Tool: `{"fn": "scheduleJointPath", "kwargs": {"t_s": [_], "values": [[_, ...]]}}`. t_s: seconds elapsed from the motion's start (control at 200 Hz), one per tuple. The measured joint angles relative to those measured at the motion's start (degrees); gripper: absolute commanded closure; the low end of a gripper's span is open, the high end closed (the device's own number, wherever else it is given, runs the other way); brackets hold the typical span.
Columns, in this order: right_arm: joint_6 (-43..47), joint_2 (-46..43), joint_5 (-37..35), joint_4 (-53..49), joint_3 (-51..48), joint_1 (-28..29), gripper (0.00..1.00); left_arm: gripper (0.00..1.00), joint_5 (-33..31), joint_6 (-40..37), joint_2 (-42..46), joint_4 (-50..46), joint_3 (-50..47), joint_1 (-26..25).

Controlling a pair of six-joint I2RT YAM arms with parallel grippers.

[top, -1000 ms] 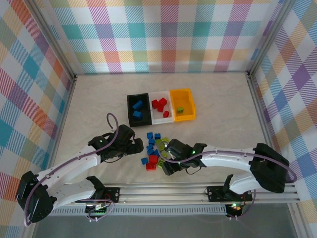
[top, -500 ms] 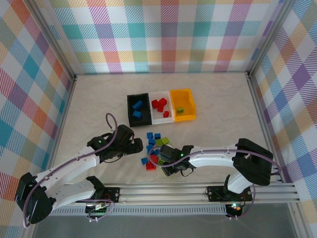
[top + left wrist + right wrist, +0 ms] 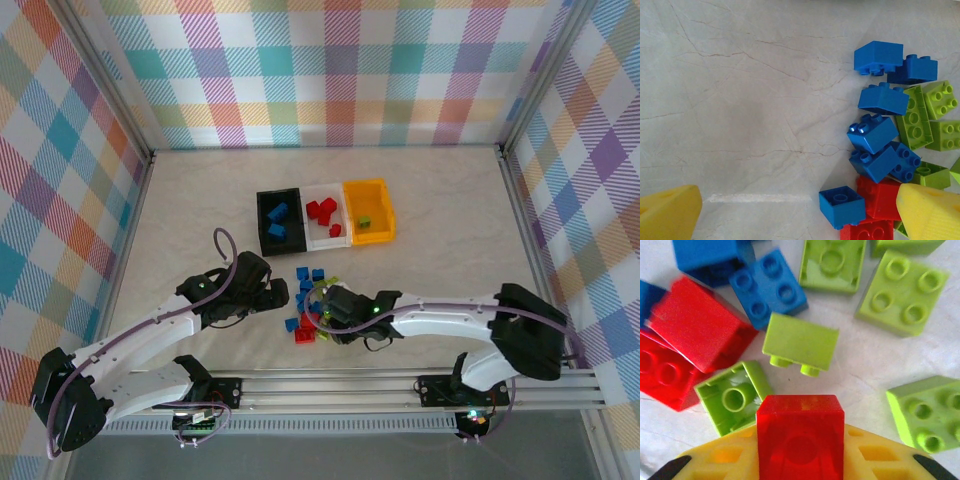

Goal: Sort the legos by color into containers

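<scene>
Right claw (image 3: pixel 800 460) clamped on red brick (image 3: pixel 800 432) at the pile (image 3: pixel 306 298), pinching flat sides so it won't twist. Left claw (image 3: pixel 800 215) spread full, empty, hovering beside the pile (out of the way). Reds belong in white bin (image 3: pixel 312 235), well apart.

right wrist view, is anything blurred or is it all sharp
Right wrist view: the loose red brick at upper left is smeared, the lime brick at centre is crisp, the red brick between the yellow fingers is slightly soft. Left wrist view: blue bricks sharp, even light.
</scene>
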State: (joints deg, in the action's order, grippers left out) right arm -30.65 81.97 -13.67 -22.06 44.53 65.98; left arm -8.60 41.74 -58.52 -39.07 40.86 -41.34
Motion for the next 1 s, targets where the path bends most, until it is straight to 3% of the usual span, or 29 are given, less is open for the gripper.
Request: {"fn": "scheduleJointPath", "kwargs": {"t_s": [0.12, 0.25, 0.515, 0.65, 0.8, 0.91, 1.0], "values": [[2.0, -3.8, 1.3, -0.1, 1.0, -5.0, 0.65, 0.0, 0.0, 0.0, 0.0, 0.0, 0.0, 0.0], [6.0, -1.3, 4.0, -0.3, 8.2, -13.0, 0.65, 0.0, 0.0, 0.0, 0.1, 0.0, 0.0, 0.0], [11.6, 21.8, 9.1, 1.1, 36.0, -26.3, 0.65, 0.0, 0.0, 0.2, 1.7, -0.7, 0.0, 0.0], [12.5, 31.5, 8.8, -1.4, 46.1, -28.9, 0.59, 0.0, 0.0, 0.3, 1.8, -1.8, 0.0, 0.0], [12.6, 37.6, 9.4, -4.5, 53.4, -29.9, 0.37, 0.0, 0.2, 0.2, 1.7, -1.7, 0.0, 0.0], [13.0, 37.7, 10.4, -5.5, 54.9, -29.9, 0.35, 0.0, 0.6, 0.0, 0.9, -1.5, 0.0, 0.0], [13.0, 36.0, 11.2, -5.2, 54.3, -29.9, 0.35, 0.07, 1.5, -0.6, -1.1, -1.0, 0.1, 0.0]]}}
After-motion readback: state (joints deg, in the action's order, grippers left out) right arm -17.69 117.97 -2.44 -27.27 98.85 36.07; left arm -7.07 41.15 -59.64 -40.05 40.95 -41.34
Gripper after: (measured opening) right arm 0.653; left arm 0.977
